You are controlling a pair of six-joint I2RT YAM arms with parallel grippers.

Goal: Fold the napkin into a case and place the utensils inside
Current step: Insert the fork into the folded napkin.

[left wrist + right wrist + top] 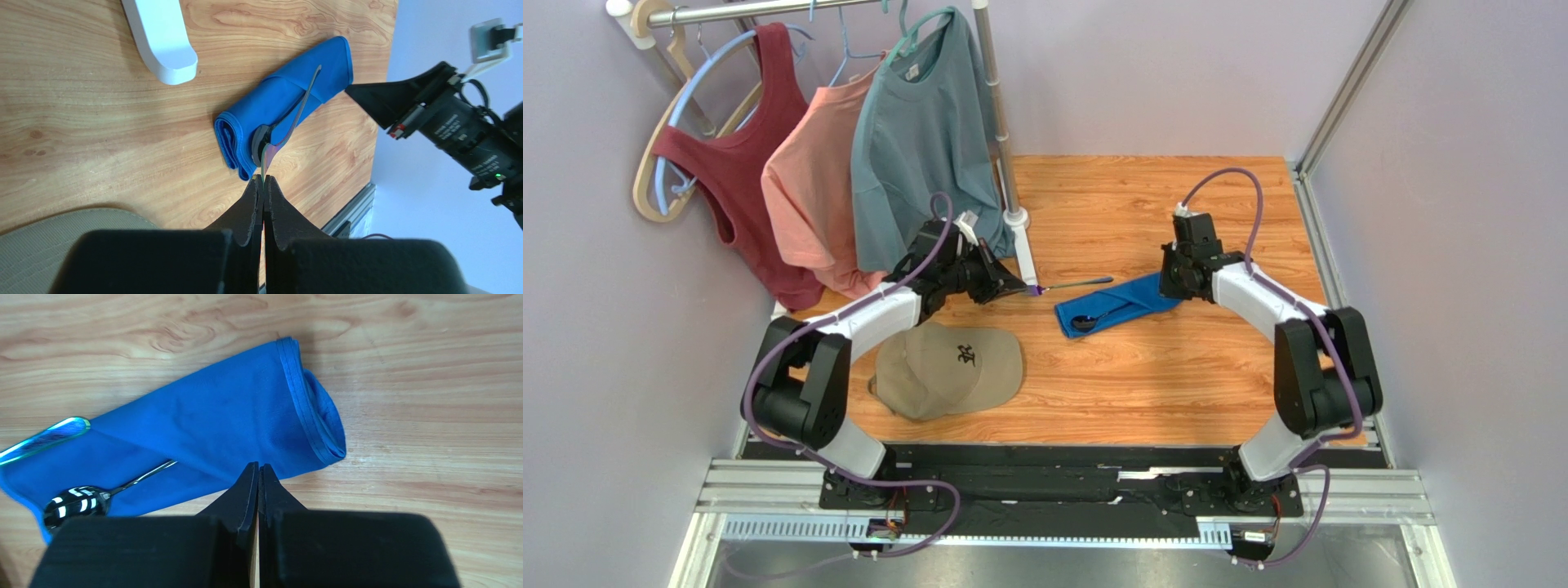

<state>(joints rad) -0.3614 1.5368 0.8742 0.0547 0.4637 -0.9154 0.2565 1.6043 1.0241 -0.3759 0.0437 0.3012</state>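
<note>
- Blue napkin [1130, 304] lies folded at 3 o'clock from the left claw [1030, 290], with the spoon [70, 502] half inside.
- Left claw pinches the fork [1075, 284]; right claw [258, 471] is closed.
- Fork might miss the opening and shove the napkin.

Folded blue napkin [245, 422] — spoon [73, 502] on it

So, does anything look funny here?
The spoon is only half in the blue case: its handle goes under a fold, but its bowl shows. The fork is not inside at all; the left gripper holds it beside the case.
</note>
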